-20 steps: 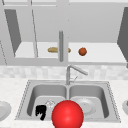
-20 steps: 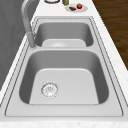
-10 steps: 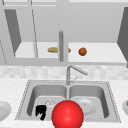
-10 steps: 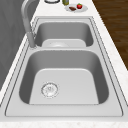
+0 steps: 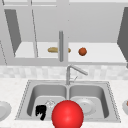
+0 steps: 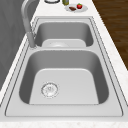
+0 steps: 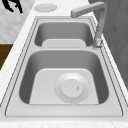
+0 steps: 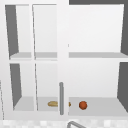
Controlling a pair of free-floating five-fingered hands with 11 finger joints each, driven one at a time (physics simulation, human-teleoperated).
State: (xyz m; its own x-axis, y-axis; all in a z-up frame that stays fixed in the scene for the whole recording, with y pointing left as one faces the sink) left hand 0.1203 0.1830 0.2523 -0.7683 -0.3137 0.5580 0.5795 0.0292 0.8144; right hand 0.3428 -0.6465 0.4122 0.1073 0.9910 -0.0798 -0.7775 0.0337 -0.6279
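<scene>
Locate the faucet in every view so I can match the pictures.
Front view: faucet at centre, spout pointing right.
Left side view: upper left, beside the basins.
Right side view: upper right, spout pointing left.
Upper view: its top, at the bottom edge.
Shared landmark: the divider between the basins, at its base in the sink views.

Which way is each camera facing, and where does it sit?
Front: faces the sink head-on; left hand at the left basin's front, beside a red ball.
Left side: looks along the sink from its left end, drain nearest.
Right side: looks from the right end, plate nearest, left hand at the far end.
Upper: faces the cabinet.
Shared: front and upper both show the bread.
</scene>
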